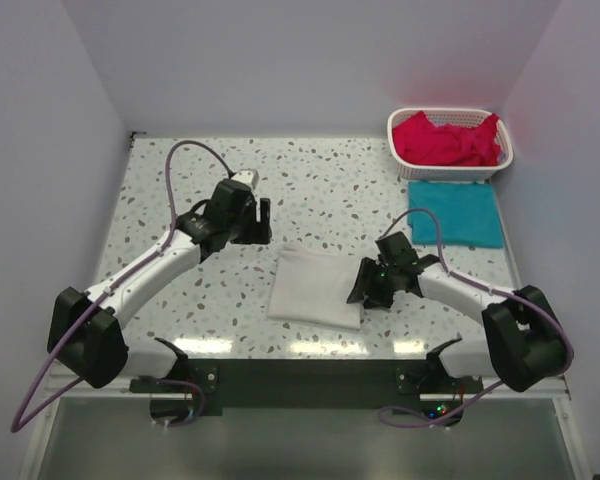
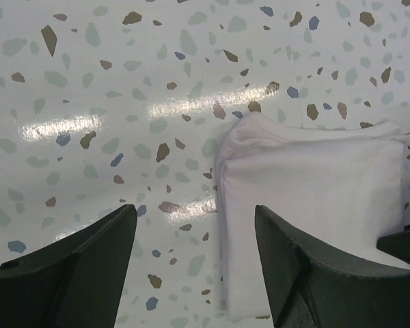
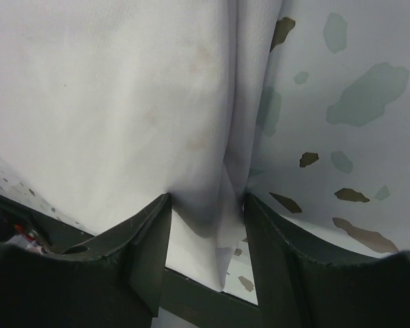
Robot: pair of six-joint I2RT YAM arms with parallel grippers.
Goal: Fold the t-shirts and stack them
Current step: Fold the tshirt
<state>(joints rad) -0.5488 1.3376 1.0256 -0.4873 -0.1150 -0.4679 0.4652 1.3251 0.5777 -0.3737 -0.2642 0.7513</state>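
Right gripper sits at the 3 o'clock edge of the folded white t-shirt, jaws narrowed onto a fold of its cloth; left gripper hangs apart at the shirt's 10 o'clock, jaws wide, holding nothing; teal t-shirt lies flat at 2 o'clock, just beside the basket of red-pink t-shirts.

One white t-shirt, one teal t-shirt, one basket.

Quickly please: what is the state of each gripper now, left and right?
Left gripper: open, holding nothing.
Right gripper: closing on the edge of the folded white t-shirt.
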